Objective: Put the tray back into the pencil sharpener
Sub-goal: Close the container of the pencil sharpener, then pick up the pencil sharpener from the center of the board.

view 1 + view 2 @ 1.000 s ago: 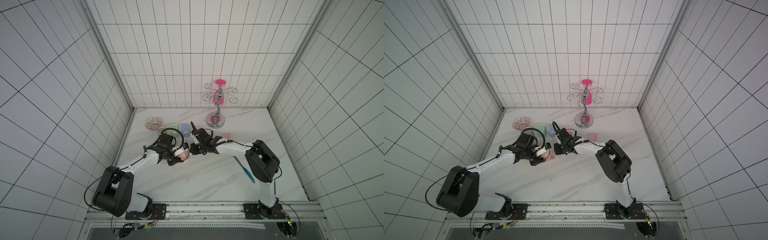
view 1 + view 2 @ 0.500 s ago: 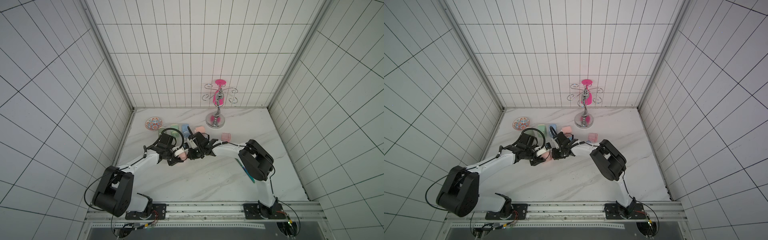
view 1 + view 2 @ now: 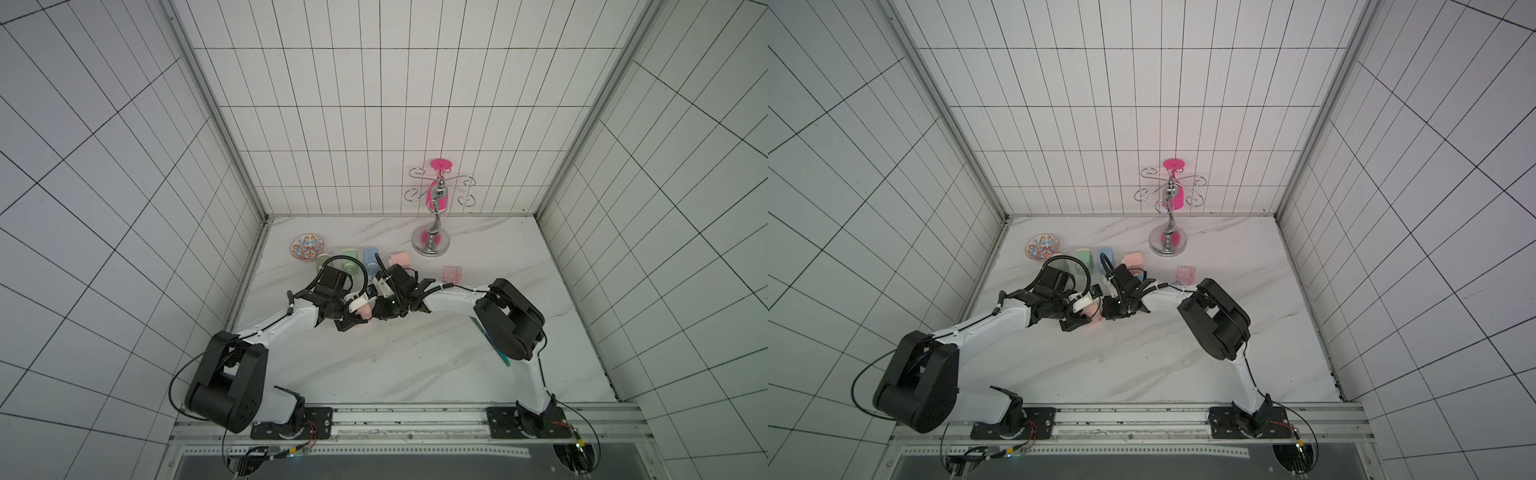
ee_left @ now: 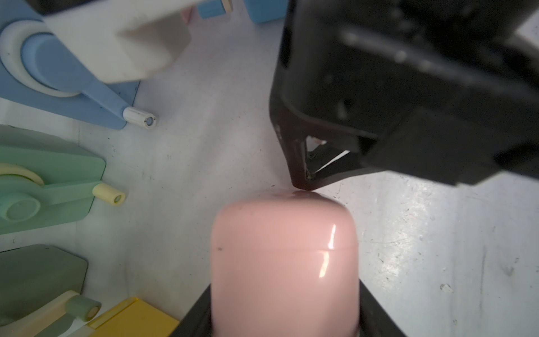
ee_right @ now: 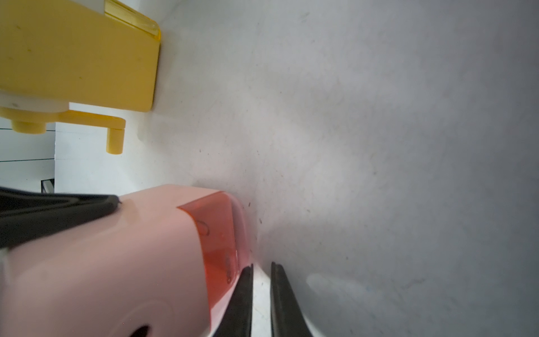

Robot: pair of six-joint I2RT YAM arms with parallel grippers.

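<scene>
Marble surface [image 5: 379, 146] below, left pincer [image 4: 284, 315] pinches the pink pencil sharpener [image 5: 102, 262]; its red tray [image 5: 218, 233] faces right, against the empty, nearly pressed-together tips of the right pincer [image 5: 261, 271].

White tiled walls [image 3: 374, 124] (dark grout) on three sides of a grey-veined marble tabletop [image 3: 415, 365]

- White marbled desk [image 3: 415, 365], scuffed and speckled.
- Along the back: patterned bowl [image 3: 307, 248], green sharpener [image 3: 350, 254], blue sharpener [image 3: 370, 258], pale pink sharpener [image 3: 400, 260].
- Chrome hook stand [image 3: 431, 246] on its round base.
- Clear pink box [image 3: 452, 274] near the stand.
- Yellow sharpener [image 5: 78, 55] lying flat.
- Mid-desk, pink pencil sharpener [image 3: 365, 311]: contact with the desk unclear.
</scene>
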